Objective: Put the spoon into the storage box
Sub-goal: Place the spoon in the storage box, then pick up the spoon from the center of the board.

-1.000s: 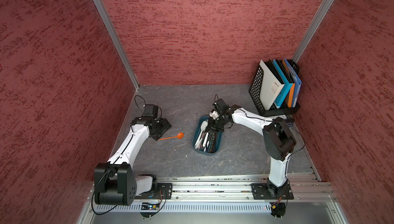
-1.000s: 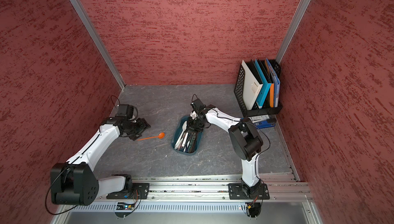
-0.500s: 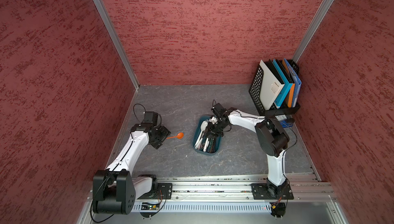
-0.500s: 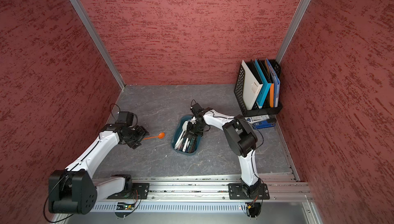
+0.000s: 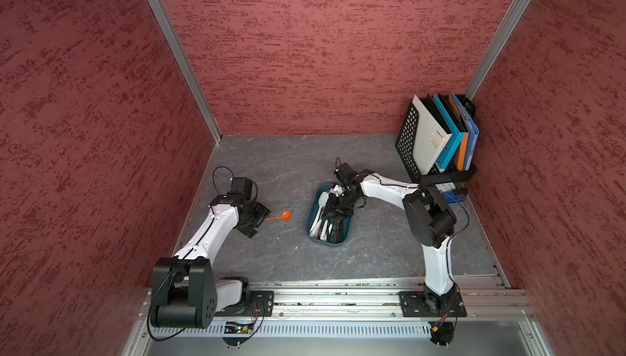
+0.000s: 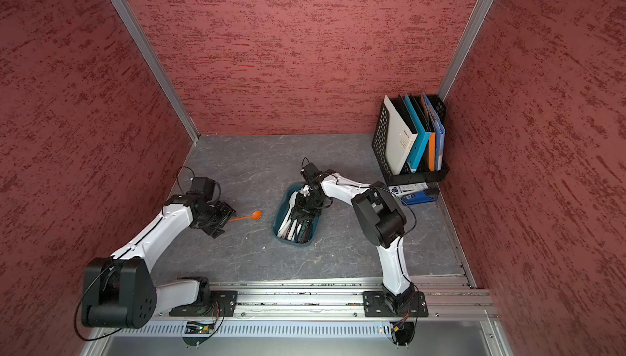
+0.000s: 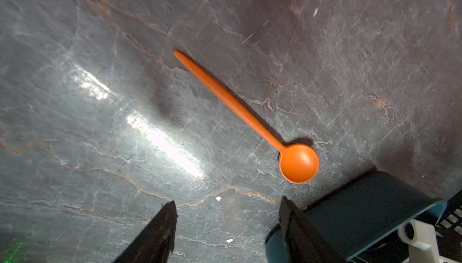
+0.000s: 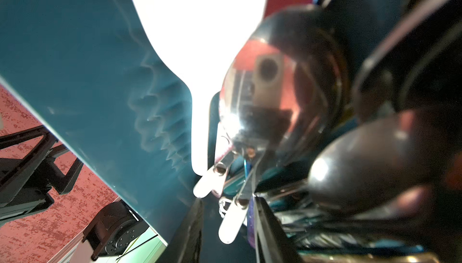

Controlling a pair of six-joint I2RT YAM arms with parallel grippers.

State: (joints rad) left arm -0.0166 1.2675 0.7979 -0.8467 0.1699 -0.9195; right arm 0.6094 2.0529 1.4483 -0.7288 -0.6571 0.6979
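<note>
An orange spoon (image 5: 286,215) (image 6: 256,215) lies flat on the grey table, its bowl toward the storage box. In the left wrist view the whole spoon (image 7: 237,104) lies beyond the fingertips. My left gripper (image 5: 259,216) (image 6: 226,217) (image 7: 227,206) hovers open at the handle's tip, holding nothing. The dark teal storage box (image 5: 327,241) (image 6: 293,243) (image 7: 375,211) holds several white and metal utensils. My right gripper (image 5: 333,212) (image 6: 303,213) (image 8: 228,200) reaches down inside the box (image 8: 75,74). Its jaws stand apart, with a white utensil handle (image 8: 230,226) lying between them.
A black mesh file rack (image 5: 411,141) with several folders stands at the back right. A blue item (image 5: 452,196) lies on the table below it. Red walls close in three sides. A metal rail (image 5: 338,298) carrying both arm bases runs along the front.
My right gripper's jaws have parted inside the box, leaving a white-handled utensil there. My left gripper has dropped slightly toward the spoon's handle end. The spoon has not moved.
</note>
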